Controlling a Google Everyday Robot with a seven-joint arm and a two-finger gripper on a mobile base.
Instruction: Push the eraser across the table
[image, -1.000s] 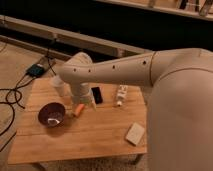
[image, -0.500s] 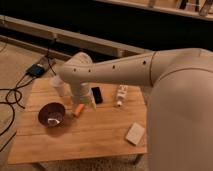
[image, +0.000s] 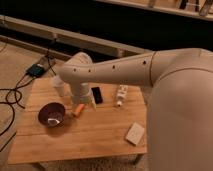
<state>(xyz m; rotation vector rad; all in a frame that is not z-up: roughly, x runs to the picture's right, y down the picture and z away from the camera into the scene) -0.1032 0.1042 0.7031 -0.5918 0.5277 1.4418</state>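
The arm (image: 125, 72), pale and thick, fills the right side of the frame. It reaches leftward across the upper middle, then bends down over the table (image: 100, 142). The table's light plank top takes up the lower left and centre, and its near edge runs along the bottom of the frame.

The gripper (image: 85, 100) hangs at the arm's end, just left of centre. It is well above the far half of the table top. Whether it is spread or pressed together cannot be told, and nothing can be seen held in it.

A purple bowl (image: 51, 114) sits on the left part of the table, lower left of the gripper and apart from it. A flat white pad (image: 134, 133) lies near the table's right edge, towards the lower right and well apart from the rest. A white marker (image: 120, 95) lies right of centre on the far half, pointing roughly from near to far.

The eraser (image: 96, 95) is a small black block lying on the table just right of the gripper, between it and the marker. Whether it touches the gripper cannot be told.

A small orange thing (image: 79, 109) lies just below the gripper, between the bowl and the eraser. Something white (image: 60, 89) shows left of the gripper, partly hidden behind the arm.

Dark cables (image: 12, 95) trail over the floor at the left edge. A small bluish box (image: 37, 70) lies on the floor beyond the table's far left corner.
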